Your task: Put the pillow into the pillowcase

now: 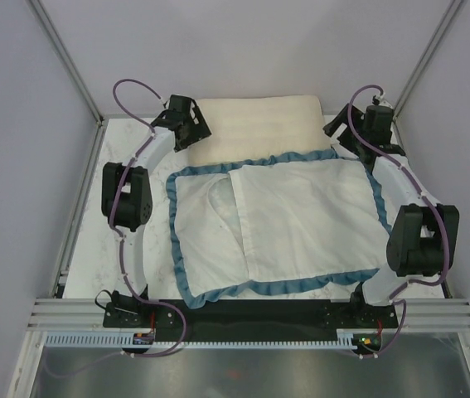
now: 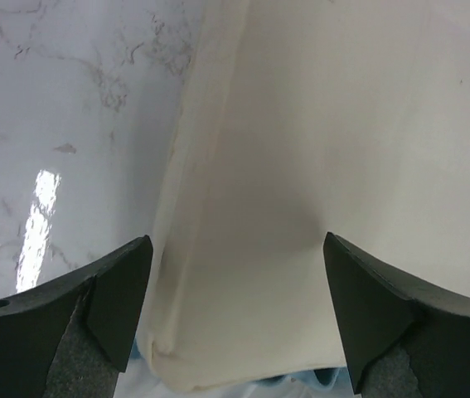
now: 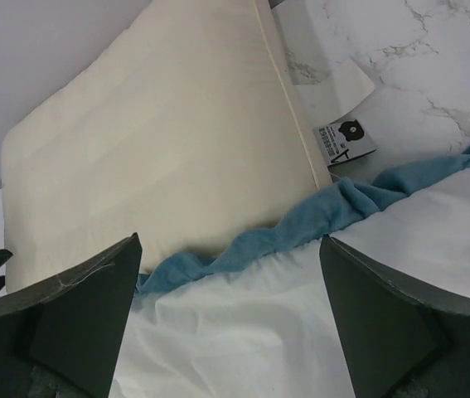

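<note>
Your plump cream quilted pillow (image 1: 259, 120) lies along the far edge of the marble table (image 2: 69, 99), touching the blue ruffle of the flat, white-side-up fabric pillowcase (image 1: 301, 224), with left gripper (image 2: 235, 319) and right gripper (image 3: 230, 323) poised at its ends, jaws spread wide and empty, likely to grasp it.

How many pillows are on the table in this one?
1. The cream pillow lies at the far edge of the table, its near side meeting the blue ruffle of the pillowcase. The pillowcase lies flat, so none seems hidden inside.
</note>
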